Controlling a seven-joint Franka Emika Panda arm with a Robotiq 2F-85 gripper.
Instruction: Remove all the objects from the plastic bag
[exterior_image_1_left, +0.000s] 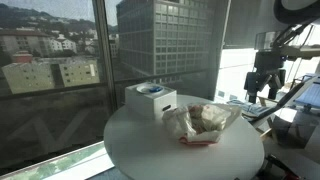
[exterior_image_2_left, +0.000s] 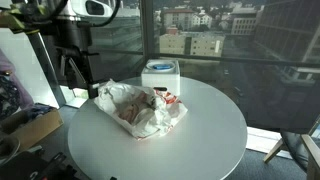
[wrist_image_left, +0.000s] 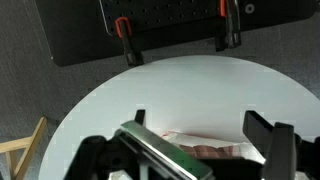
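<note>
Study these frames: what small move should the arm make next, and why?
Probably lower the pincer toward the plastic bag and over its opening. The pincer hangs open and empty above the table near its edge, off to the side of the bag, which lies crumpled with items apparently inside.

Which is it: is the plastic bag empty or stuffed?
Not empty. The plastic bag lies bulging on the white table, reddish things showing inside; what they are, cannot tell.
</note>
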